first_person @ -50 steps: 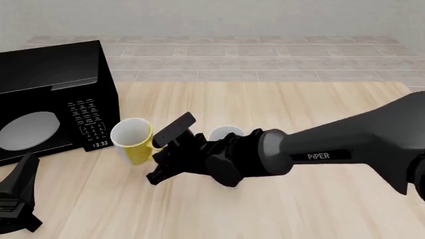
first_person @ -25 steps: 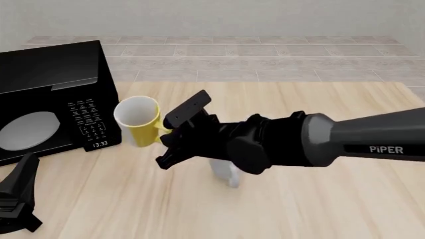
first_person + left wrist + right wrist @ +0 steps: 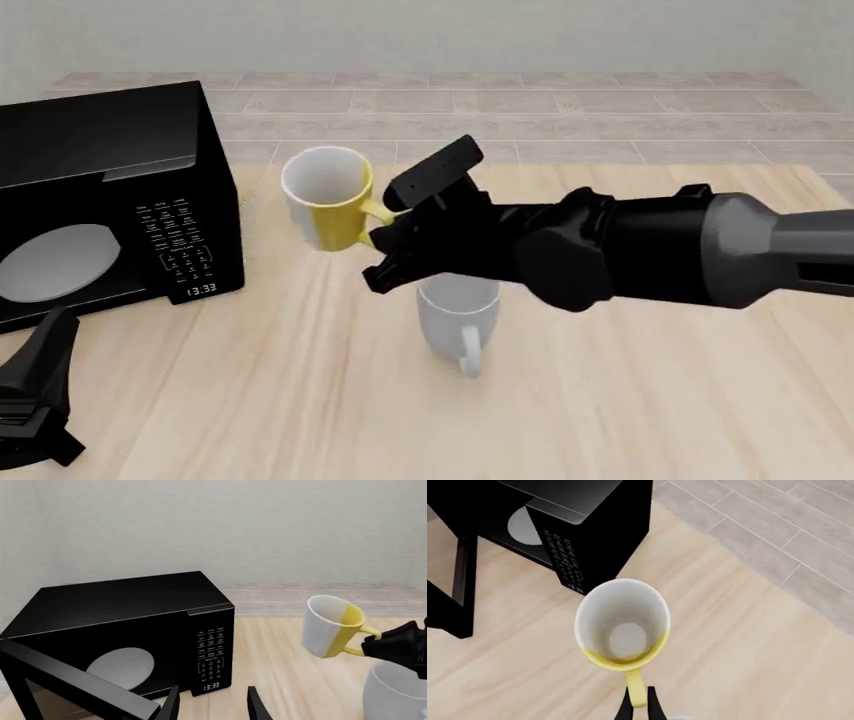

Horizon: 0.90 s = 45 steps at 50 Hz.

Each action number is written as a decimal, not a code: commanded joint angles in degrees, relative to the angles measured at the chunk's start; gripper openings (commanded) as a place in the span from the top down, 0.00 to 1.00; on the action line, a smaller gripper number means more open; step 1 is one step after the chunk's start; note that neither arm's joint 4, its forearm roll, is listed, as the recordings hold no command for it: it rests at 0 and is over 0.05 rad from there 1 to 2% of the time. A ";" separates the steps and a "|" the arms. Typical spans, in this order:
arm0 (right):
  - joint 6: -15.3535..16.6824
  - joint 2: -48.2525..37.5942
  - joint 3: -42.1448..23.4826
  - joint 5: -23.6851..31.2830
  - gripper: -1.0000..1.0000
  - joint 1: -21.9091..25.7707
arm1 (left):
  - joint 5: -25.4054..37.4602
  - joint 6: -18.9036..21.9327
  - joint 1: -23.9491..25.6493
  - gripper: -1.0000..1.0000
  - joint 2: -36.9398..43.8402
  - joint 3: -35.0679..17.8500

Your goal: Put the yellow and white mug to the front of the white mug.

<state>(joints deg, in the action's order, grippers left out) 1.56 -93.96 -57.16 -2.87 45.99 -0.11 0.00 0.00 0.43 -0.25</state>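
Up in the air with the yellow and white mug [image 3: 328,205] — carried clear of the table [image 3: 641,400], tilted, white inside turned toward the camera in the front view. Pinched by its yellow handle [image 3: 378,214] in the right tool [image 3: 396,222], clenched tight on that loop; confirmed from the right wrist view, where two dark fingertips [image 3: 624,708] close on the handle and the mug's open mouth [image 3: 622,625] faces straight back. Hanging beyond and to the left of the white mug [image 3: 458,315], not touching it. Standing upright on the wood, that white mug, its loop handle [image 3: 469,358] toward the near edge, tucked right under the black right arm [image 3: 627,262], which crosses above its rim.

Over on the left, a black microwave [image 3: 114,195], door swung open, keypad and a lit clock on the front panel — parked on the table near the far-left side. From the left wrist view, yellow and white mug [image 3: 331,626] seen level with the microwave's [image 3: 127,635] upper half, white mug's rim [image 3: 395,692] low at the edge of the picture.

Left tool [image 3: 212,705] resting low near the table's front-left corner, released — two fingers spread apart with nothing between them, well away from both mugs
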 commanded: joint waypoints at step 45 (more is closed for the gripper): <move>-2.85 -7.22 -4.51 -1.00 1.00 -16.47 | 0.00 0.00 0.00 0.00 0.00 0.00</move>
<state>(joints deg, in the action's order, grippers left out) -0.10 -99.02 -60.54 -3.15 32.22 -0.11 0.00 0.00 0.43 -0.25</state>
